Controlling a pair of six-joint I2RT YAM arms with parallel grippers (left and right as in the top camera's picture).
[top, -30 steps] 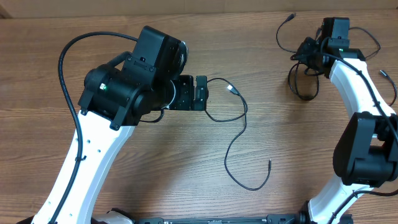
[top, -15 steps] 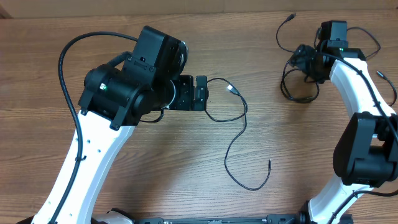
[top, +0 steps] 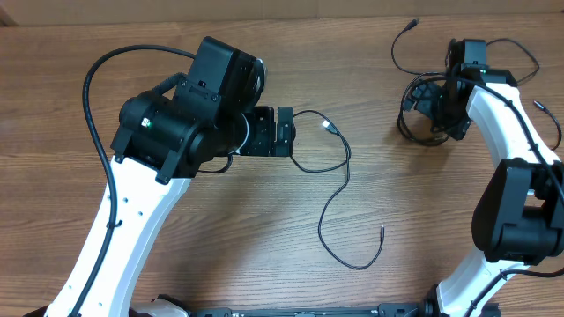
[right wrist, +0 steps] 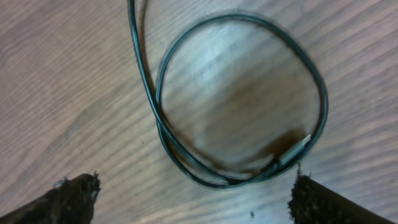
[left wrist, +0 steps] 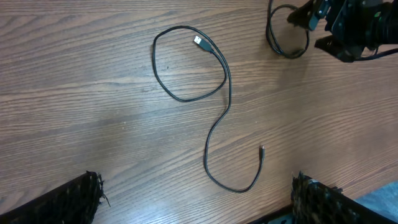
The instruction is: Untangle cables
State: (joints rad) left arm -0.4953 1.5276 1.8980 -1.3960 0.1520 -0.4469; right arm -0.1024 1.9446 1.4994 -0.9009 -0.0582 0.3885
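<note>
Cables [top: 321,220] here are thin, light and floppy, so they will bend and slide when I pull, and a hard tug could make a knot tighter. 1 long cable [left wrist: 231,93] lies alone in the middle of the wooden surface [top: 264,255], with a loop at 1 end and a silvery plug [left wrist: 199,41] inside that loop. My left pincer [left wrist: 194,183] hangs above it, released and with nothing in it. The small coil [right wrist: 323,99] lies at the far right of the surface, right under my right pincer [right wrist: 193,180], which is also released and grasping nothing. I think the best place to take hold is the cord just behind a plug, where it is a bit stiffer and will not slip. Another thin cord [top: 394,48] lies near the coil, and I cannot tell if the 2 are caught together. My right arm [top: 502,132] covers part of that corner. The thick black cable [top: 88,97] on my left arm is not part of the job.
</note>
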